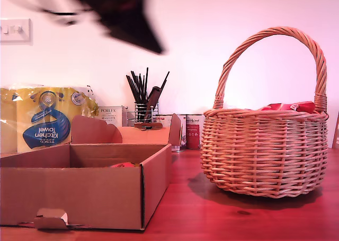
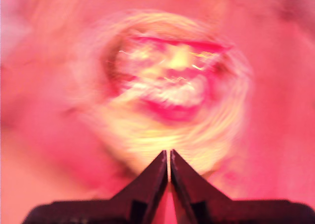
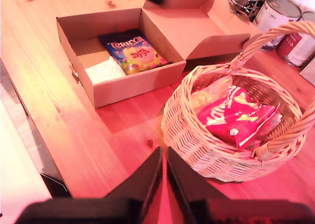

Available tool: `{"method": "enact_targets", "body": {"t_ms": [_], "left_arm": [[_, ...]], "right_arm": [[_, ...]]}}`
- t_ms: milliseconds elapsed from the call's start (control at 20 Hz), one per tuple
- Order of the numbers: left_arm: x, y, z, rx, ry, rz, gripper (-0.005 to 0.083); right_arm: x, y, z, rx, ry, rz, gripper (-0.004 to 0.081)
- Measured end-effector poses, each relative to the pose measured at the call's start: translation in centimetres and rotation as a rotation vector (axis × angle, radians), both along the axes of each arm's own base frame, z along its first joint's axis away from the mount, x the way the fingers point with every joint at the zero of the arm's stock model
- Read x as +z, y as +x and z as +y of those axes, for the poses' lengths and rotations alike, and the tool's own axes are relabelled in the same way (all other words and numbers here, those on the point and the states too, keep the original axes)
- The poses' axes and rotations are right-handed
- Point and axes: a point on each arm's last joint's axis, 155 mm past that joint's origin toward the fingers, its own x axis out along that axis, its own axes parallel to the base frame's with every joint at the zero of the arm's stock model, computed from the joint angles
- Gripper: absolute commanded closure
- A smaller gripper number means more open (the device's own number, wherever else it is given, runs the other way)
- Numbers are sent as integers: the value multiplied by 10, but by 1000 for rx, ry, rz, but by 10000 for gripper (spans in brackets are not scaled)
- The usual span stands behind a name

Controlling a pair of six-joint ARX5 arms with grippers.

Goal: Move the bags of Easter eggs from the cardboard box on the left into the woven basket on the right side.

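A red crinkly packet (image 3: 235, 116) is seen lying in the round tan wicker basket (image 3: 197, 135), while a dark blue-and-yellow packet (image 3: 132, 50) and a white one (image 3: 104, 70) remain in the shallow brown cardboard box (image 3: 123, 86). Both my first gripper (image 2: 169, 157) (its view blurred) and my second gripper (image 3: 164, 152) are pressed closed, empty.

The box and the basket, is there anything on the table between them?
No, just bare table between the box and the basket; the second wrist view shows it best.
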Motion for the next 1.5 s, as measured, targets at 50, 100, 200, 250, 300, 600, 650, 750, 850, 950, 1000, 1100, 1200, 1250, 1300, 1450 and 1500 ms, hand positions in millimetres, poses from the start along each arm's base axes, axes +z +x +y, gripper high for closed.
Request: {"method": "enact_targets", "body": {"t_ms": [50,100,200,250,300,600,650,750,850,950,1000,1100,1200,1250,1300,1450,1500], "left_arm": [[-11,-3,13,13,16,-25,793],[-26,-8,24,32,36,-7,793],[-56,-17,38,9,124,21,791],[-64,-17,41,13,138,44,777],[-67,-15,44,17,146,48,710],[-98,-4,55,-49,333,-24,112],[-110,-1,56,-60,370,-19,112],[-133,6,58,-103,462,-46,112],[-139,15,57,-105,485,-79,112],[-136,25,53,-98,483,-125,112],[-138,27,51,-101,483,-135,112],[-150,28,51,-114,502,-120,112],[-166,25,52,-127,523,-85,112],[-168,24,52,-134,521,-79,111],[-167,24,51,-133,519,-84,111],[-168,24,49,-139,512,-83,111],[-168,26,48,-138,510,-87,112]], "right_arm": [[0,0,0,0,0,0,783],[0,0,0,0,0,0,783],[0,0,0,0,0,0,783],[0,0,0,0,0,0,783],[0,0,0,0,0,0,783],[0,0,0,0,0,0,783],[0,0,0,0,0,0,783],[0,0,0,0,0,0,783],[0,0,0,0,0,0,783],[0,0,0,0,0,0,783],[0,0,0,0,0,0,783],[0,0,0,0,0,1,783],[0,0,0,0,0,0,783],[0,0,0,0,0,0,783],[0,0,0,0,0,0,783],[0,0,0,0,0,-1,783],[0,0,0,0,0,0,783]]}}
